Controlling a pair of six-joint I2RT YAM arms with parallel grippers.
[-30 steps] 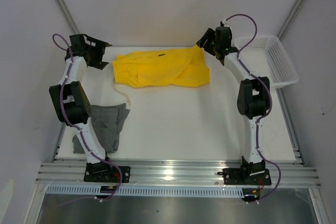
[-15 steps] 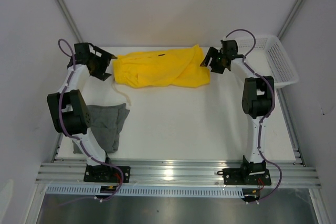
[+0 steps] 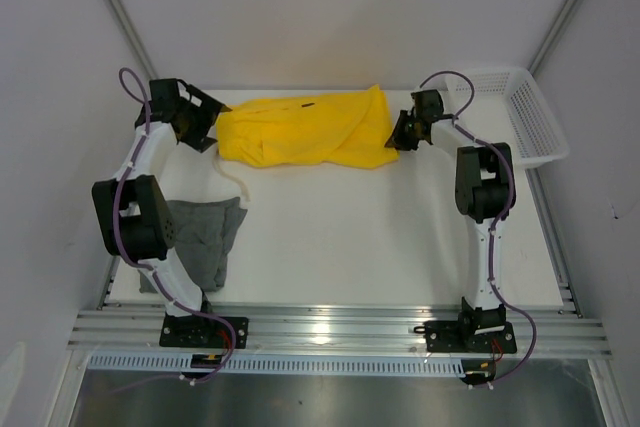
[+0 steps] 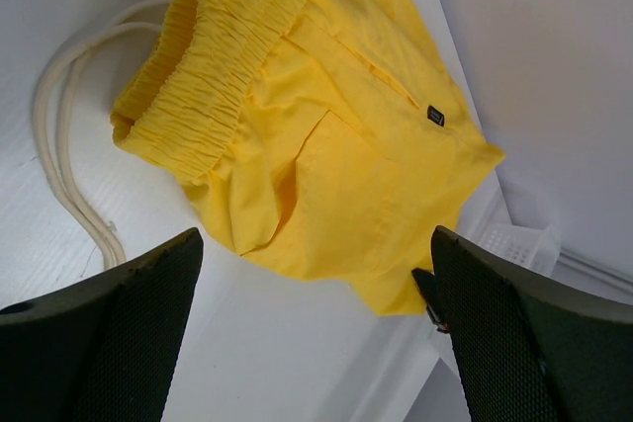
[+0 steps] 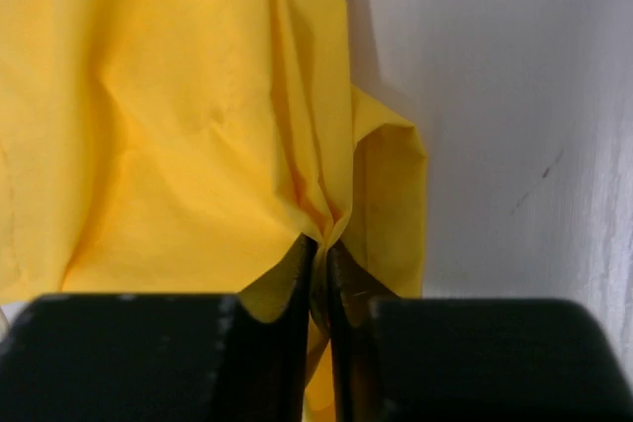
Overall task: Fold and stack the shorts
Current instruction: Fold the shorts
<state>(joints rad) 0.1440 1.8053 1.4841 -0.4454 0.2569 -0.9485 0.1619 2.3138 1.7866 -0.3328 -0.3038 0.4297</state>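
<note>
Shorts (image 3: 300, 132) of crumpled yellow cloth

We look down on a white table (image 3: 340, 237). The yellow shorts (image 3: 300, 132) lie spread along its far edge, gathered waistband to the left. A pale drawstring (image 3: 233, 182) trails from that end onto the bare surface. The dark grey shorts (image 3: 212, 232) lie folded flat near the left front corner, well apart from the yellow pair. A white mesh basket (image 3: 520, 117) sits at the far right corner.
</note>
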